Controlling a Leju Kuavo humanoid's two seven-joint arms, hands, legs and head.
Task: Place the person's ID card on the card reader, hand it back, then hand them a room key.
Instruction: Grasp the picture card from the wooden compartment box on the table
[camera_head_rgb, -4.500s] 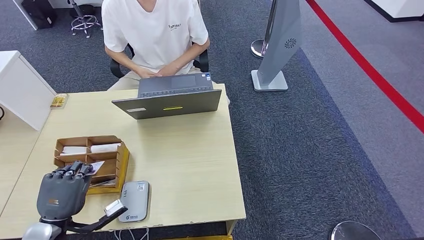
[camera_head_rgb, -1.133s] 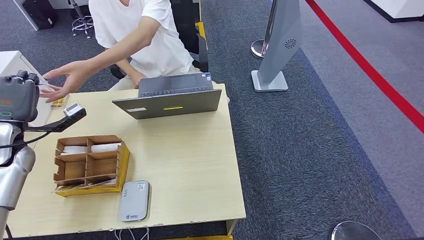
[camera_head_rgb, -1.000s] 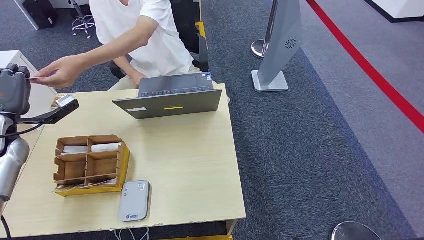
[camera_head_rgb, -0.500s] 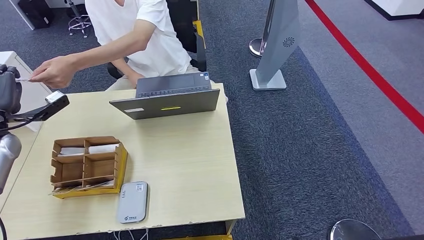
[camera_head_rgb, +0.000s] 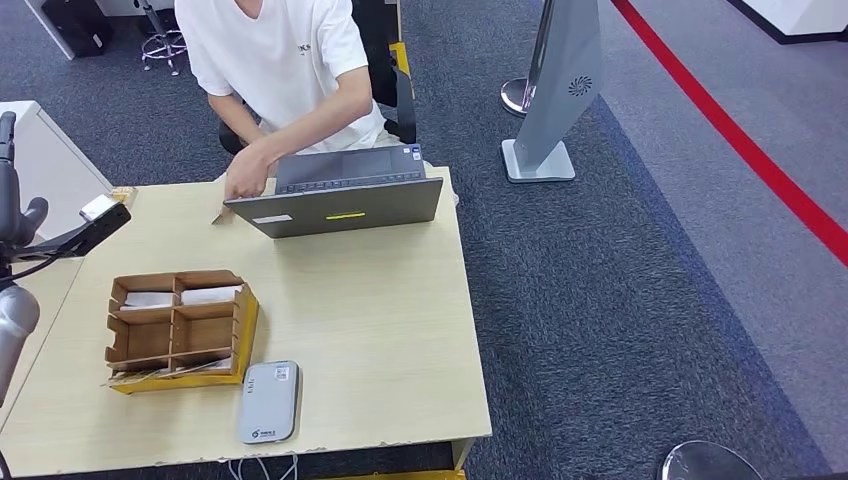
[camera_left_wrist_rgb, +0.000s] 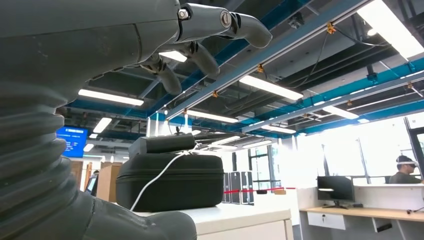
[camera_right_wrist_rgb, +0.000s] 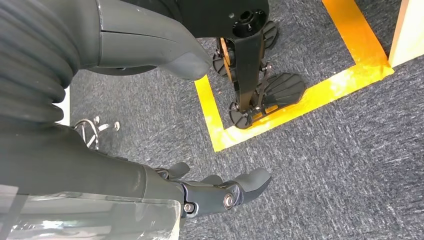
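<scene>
My left hand (camera_head_rgb: 12, 205) is raised at the far left edge of the head view, beside the table (camera_head_rgb: 380, 320). In the left wrist view its fingers (camera_left_wrist_rgb: 200, 55) are spread and hold nothing. The person's hand (camera_head_rgb: 242, 180) is down at the laptop's left corner, with what looks like a small card (camera_head_rgb: 217, 216) under it. The grey card reader (camera_head_rgb: 268, 402) lies bare near the table's front edge. White cards (camera_head_rgb: 210, 295) sit in the back compartments of the cardboard box (camera_head_rgb: 235, 340). My right hand (camera_right_wrist_rgb: 100, 175) hangs over the carpet, fingers apart and empty.
An open grey laptop (camera_head_rgb: 335, 205) stands at the table's far edge in front of the seated person (camera_head_rgb: 285, 60). A white cabinet (camera_head_rgb: 45, 170) stands by my left hand. A grey stand (camera_head_rgb: 555, 100) rises on the carpet to the right.
The person has taken the card from my raised left hand and drawn their arm back down to the laptop's corner. My left hand has stayed raised, now empty.
</scene>
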